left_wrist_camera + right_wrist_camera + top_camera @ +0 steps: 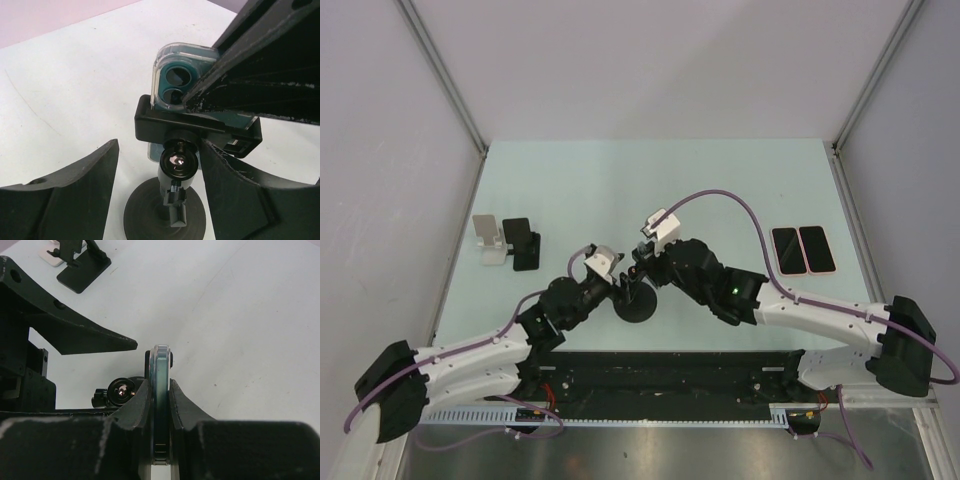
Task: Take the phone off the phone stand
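The two white-shelled arms reach in from the near edge and meet mid-bench. The left tool (pixel 160 144) stands wide: its blunt, matte black fingers (pixel 75 192) flank the neck of the stand (pixel 150 119) and grip nothing. Whether they brush it I cannot tell.

The stand is black plastic, with a round, flat base, a short post, a glossy ball joint and a boxy clamp on top. The phone (pixel 172 85) sits upright in that clamp. It has a teal back under a clear, round-cornered case, and two round lenses are stacked at its corner.

The right tool (pixel 161 386) is closed on the phone. In the right wrist view the phone shows edge-on as a thin pale strip, pinched flat between the two dark fingers above the clamp. One scuffed finger lies slantwise across the teal back in the left wrist view.

The bench (pixel 620 180) is pale, smooth and matte. Farther off on the left a white stand (pixel 490 240) and a black stand (pixel 525 248) sit side by side. On the right, well apart, two spare phones (pixel 787 250) lie flat and touching, with glossy dark faces and pinkish rims.
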### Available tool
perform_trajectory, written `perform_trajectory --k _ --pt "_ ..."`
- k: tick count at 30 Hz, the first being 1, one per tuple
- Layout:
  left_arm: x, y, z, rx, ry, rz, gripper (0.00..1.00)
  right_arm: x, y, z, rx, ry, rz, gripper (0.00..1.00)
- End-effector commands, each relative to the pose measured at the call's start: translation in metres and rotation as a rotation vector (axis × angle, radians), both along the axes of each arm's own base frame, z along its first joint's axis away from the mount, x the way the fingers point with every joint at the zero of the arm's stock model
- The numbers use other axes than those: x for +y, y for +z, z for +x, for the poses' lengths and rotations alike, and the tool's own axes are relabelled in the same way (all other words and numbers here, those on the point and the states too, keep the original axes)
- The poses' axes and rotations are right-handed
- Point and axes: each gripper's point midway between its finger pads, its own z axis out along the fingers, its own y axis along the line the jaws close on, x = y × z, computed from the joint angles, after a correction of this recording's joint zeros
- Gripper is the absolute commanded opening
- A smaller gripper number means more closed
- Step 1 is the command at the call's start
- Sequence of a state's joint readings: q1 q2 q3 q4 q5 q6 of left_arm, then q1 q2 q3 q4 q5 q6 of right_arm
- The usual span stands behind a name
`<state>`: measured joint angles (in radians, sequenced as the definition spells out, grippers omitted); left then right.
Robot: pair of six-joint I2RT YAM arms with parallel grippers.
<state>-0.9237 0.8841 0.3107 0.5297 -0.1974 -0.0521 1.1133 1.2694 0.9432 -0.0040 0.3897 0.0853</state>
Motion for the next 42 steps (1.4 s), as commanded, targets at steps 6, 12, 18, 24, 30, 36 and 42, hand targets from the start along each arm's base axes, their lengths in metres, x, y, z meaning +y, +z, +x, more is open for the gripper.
perform_trajectory --k 6,12,18,24,30,36,42 --pt "-0.016 0.008 -0.011 -0.15 -0.131 -0.011 0.65 -0.006 0.035 -0.008 -0.037 0.044 0.04 0.0" --pt "-0.029 0.012 -0.02 -0.178 -0.215 -0.008 0.61 -0.008 0.029 -0.01 -0.024 0.053 0.012 0.0" --pt "-0.04 0.009 -0.025 -0.186 -0.281 0.011 0.53 -0.008 0.026 -0.012 -0.013 0.06 0.006 0.0" --pt "-0.042 0.01 -0.028 -0.201 -0.279 0.022 0.28 -0.016 0.022 -0.013 0.008 0.035 -0.018 0.01" --pt "-0.037 0.006 -0.026 -0.176 -0.212 0.013 0.0 -0.025 0.024 -0.012 0.023 -0.01 -0.023 0.37" --pt "-0.027 0.007 -0.021 -0.152 -0.152 -0.019 0.0 -0.039 0.031 -0.008 0.073 -0.072 -0.055 0.73" --pt "-0.025 0.001 -0.021 -0.146 -0.147 -0.005 0.0 -0.039 0.035 -0.01 0.13 -0.08 -0.107 0.73"
